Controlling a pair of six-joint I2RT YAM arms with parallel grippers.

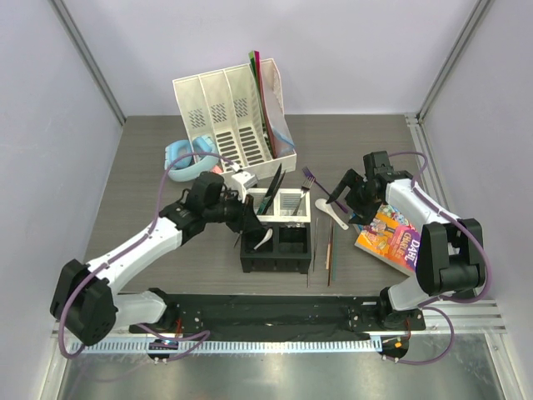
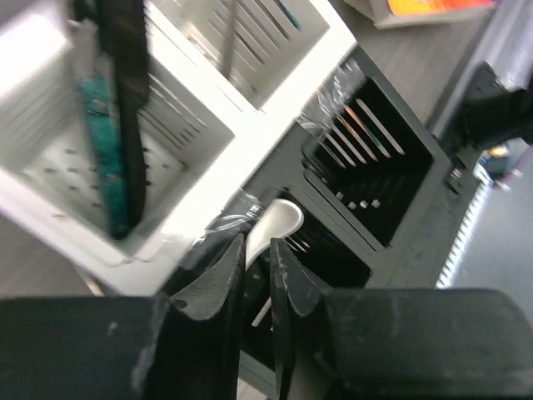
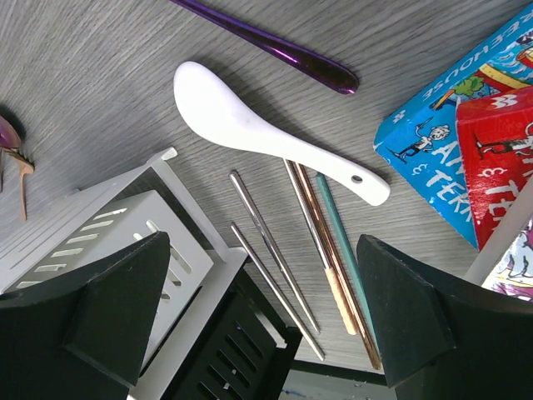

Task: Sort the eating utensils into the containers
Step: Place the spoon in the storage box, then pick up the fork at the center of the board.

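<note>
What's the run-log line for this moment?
left gripper: white soup spoon between jaws, inside near-left black cell of caddy, grip unclear | right gripper: open, above second white spoon

White spoon (image 3: 250, 125); purple fork (image 1: 310, 177); black-and-white caddy (image 1: 275, 265)

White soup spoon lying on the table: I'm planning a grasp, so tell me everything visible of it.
The white soup spoon looks like glossy ceramic, one piece, no visible chips: rounded bowl, tapering handle, small hole near its end. It lies flat on the grey table between the caddy and the book, diagonal, under the open right pincer, which does not touch it. Its handle meets the upper ends of the chopsticks.
</note>
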